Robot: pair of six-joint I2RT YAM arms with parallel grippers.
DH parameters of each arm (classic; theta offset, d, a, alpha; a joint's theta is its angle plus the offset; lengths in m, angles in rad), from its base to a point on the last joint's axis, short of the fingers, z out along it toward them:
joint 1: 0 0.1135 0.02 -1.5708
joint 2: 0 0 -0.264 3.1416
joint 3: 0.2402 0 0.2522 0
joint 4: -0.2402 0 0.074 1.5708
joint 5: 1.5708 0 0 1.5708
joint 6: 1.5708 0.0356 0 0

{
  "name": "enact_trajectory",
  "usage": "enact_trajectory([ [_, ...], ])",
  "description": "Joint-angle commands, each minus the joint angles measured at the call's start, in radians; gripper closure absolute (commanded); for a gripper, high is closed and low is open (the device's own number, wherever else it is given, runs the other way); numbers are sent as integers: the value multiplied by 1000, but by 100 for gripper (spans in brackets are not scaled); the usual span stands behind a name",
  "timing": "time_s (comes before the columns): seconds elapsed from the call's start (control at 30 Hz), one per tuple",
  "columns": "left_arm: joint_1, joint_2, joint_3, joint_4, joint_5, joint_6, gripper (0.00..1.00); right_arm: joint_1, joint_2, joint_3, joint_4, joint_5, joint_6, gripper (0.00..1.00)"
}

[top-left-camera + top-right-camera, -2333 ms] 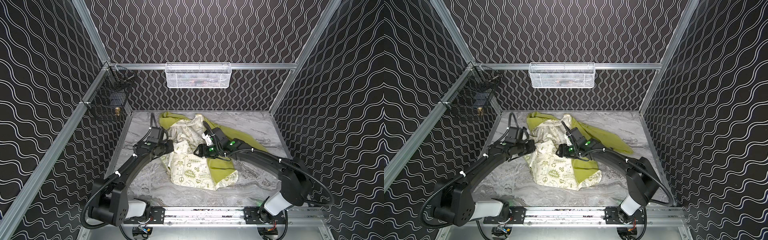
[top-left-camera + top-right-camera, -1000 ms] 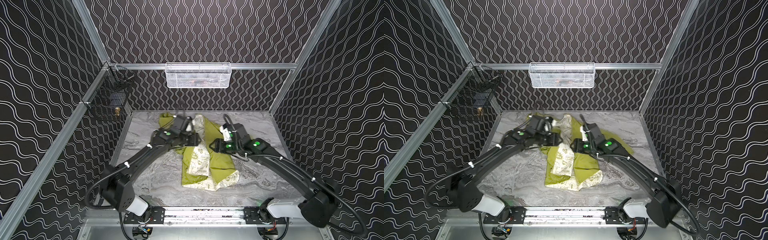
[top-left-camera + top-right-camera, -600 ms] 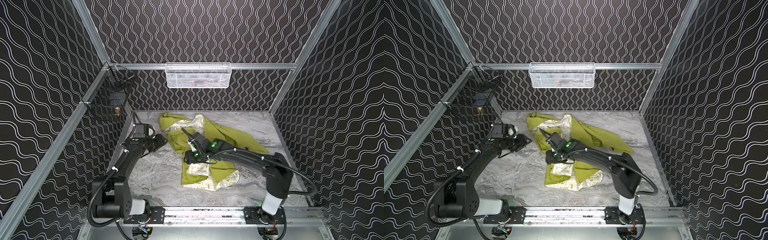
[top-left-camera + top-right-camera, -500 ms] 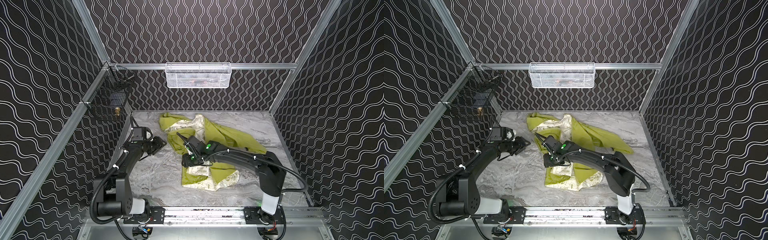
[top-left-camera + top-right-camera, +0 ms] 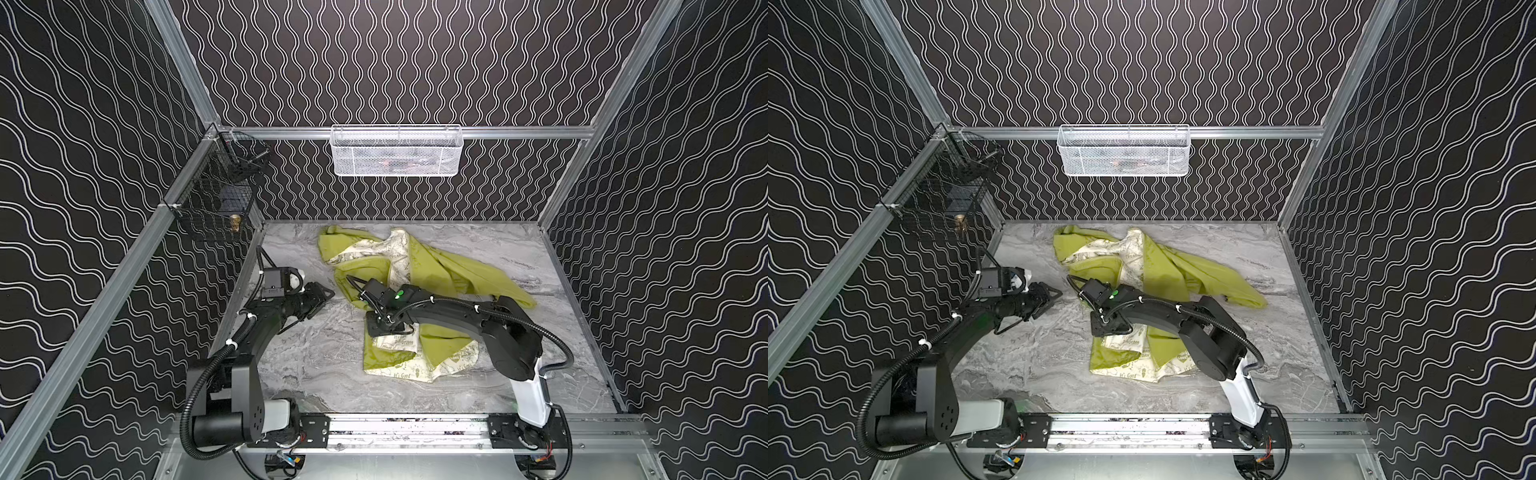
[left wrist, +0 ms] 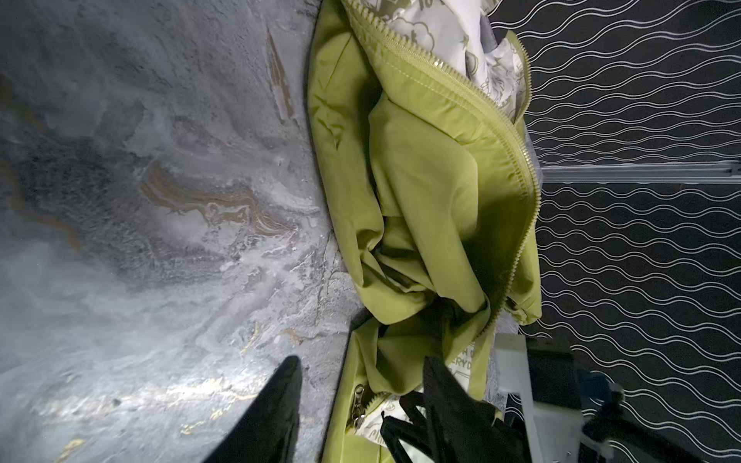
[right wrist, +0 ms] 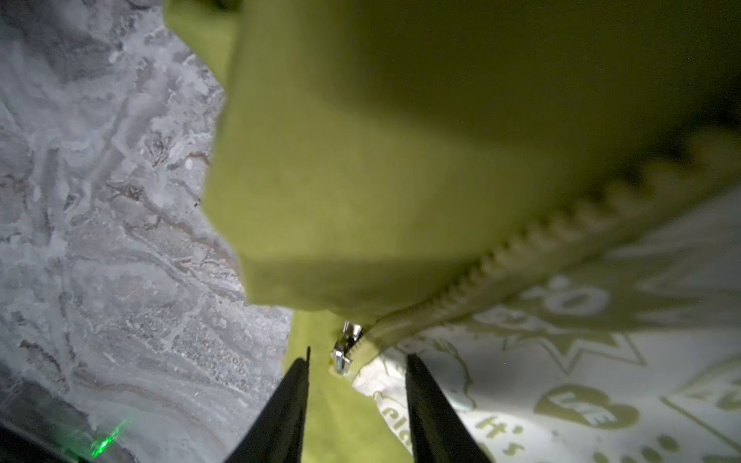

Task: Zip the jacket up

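**Zip not started: right pincer lined up on the slider, left one idle**

The jacket (image 5: 440, 274) lies crumpled on the grey marble table (image 5: 316, 365), from the middle toward the back wall. It is open, with the cream printed lining (image 5: 397, 253) showing in both top views.

In the left wrist view the zipper teeth (image 6: 461, 92) run as one loose row along a green edge, meshed with nothing. So the front is unzipped, top to bottom, as far as I can see.

Right gripper (image 7: 357, 356) is down on the near part of the jacket. Its jaws stand apart, one on each side of the small metal slider (image 7: 343, 354), which sits at the bottom end of a tooth row. There is a gap on both sides and nothing is pinched.

Left gripper (image 5: 328, 295) hangs over bare table just beside the jacket's left edge. Its jaws are apart, it holds nothing and it is not touching the cloth.

Progress, my read: close to zero.
- Done: at best, the slider is found and bracketed.
- Left:
  - clamp the slider or its pull;
  - get the left pincer onto the hem or the other front edge to hold it taut;
  - bring the two tooth rows together;
  - run the slider up.

Whether the other side's pin is seated in the slider I cannot tell, since folds hide it.
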Motion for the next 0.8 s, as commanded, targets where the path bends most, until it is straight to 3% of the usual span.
enact_trajectory([
  [0.0,11,-6,-17,45,42,-11,47,-9,15,16,-27,49,41,56],
  [0.4,21,4,-39,89,70,-29,47,-51,56,18,-12,58,28,57],
  [0.77,20,1,-36,82,72,-28,47,-72,23,-38,39,19,14,81],
])
